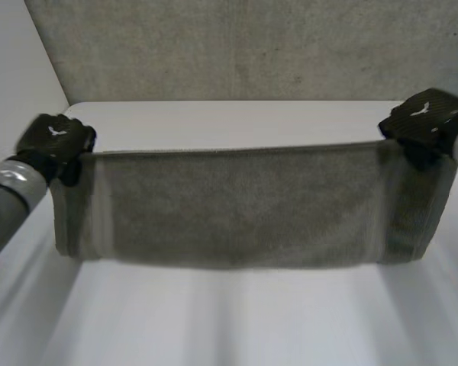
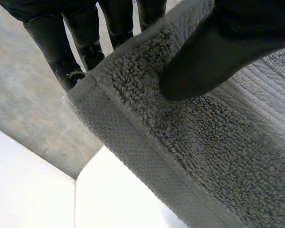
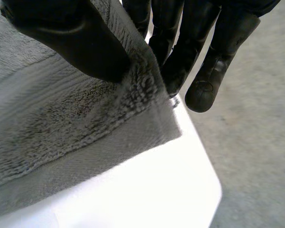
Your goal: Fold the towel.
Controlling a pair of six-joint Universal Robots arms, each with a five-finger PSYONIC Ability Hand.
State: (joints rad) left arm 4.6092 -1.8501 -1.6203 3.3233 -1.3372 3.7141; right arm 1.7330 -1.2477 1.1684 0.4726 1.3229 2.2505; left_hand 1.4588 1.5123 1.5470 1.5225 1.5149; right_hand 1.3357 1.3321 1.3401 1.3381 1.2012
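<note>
Holding a grey towel (image 1: 237,206) up over the white bench (image 1: 229,328), stretched wide and flat between the two hands, top edge pulled pretty much straight. Pinched at the left top corner by the left hand (image 1: 55,141) and at the right top corner by the right hand (image 1: 427,122), well apart from each other, with a grey wall (image 1: 252,46) behind. Hanging down from there like a banner, with a woven band near each short end. Can't tell from the head view whether touching the bench along the bottom edge or hanging just above it.

Looking along the left hand (image 2: 213,52) in its wrist view: clamped on the towel (image 2: 180,142) right at the corner, with the thumb pressed onto the loopy face and the fingers (image 2: 52,47) reaching down behind the hem. So definitely pinching cloth, not spread.

Same deal for the right hand (image 3: 76,42) in its own wrist view: closed on the towel (image 3: 61,128) at its corner, with the thumb on the near face and the fingers (image 3: 218,61) behind the edge, one fingertip sticking out past the corner. Hem band running along just under the thumb, and white bench (image 3: 156,190) below the corner.
</note>
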